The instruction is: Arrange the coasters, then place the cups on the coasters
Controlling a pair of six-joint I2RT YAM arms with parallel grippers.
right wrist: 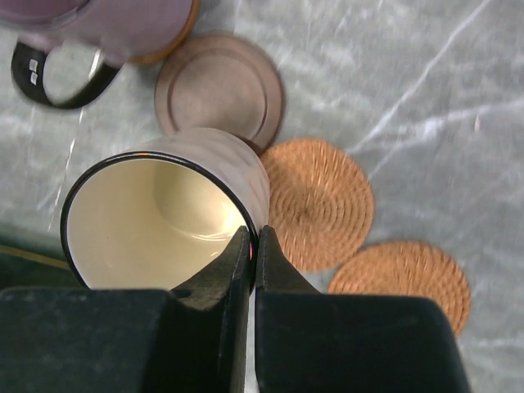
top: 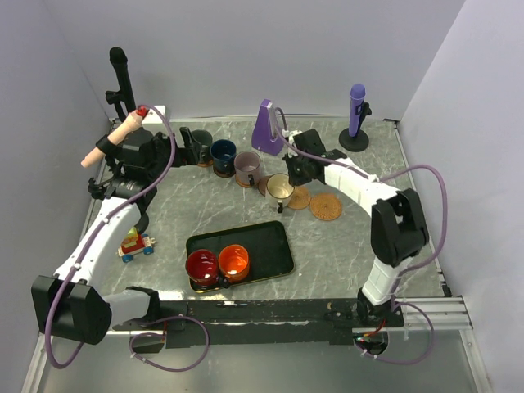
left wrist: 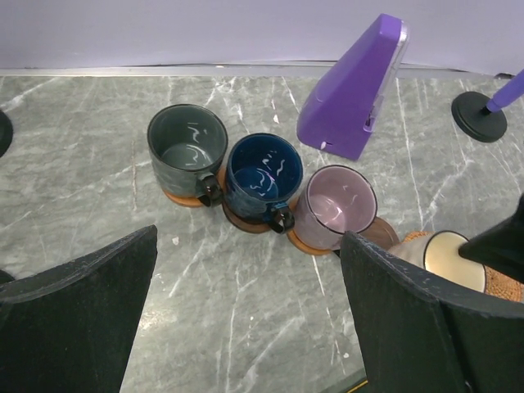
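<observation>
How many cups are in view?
6: green-grey, navy and lilac in a row on coasters at the back, cream cup in the right gripper, red and orange on the tray.

The right gripper [right wrist: 252,237] has matt black plastic fingers [right wrist: 205,303] with a faint grain. At their tips, the cream cup [right wrist: 155,221] looks ceramic, its inner glaze smooth and glossy. Just beyond it, a brown coaster [right wrist: 219,88] is smooth and matt. Beside the fingertips, two woven coasters [right wrist: 319,205] look rough and fibrous. The table [right wrist: 426,98] is marble-patterned and smooth, with a slight sheen. Ahead of the left gripper [left wrist: 250,246], the green-grey cup [left wrist: 187,151], navy cup [left wrist: 262,176] and lilac cup [left wrist: 336,205] carry shiny glaze. The purple wedge [left wrist: 352,90] looks like smooth plastic.
</observation>
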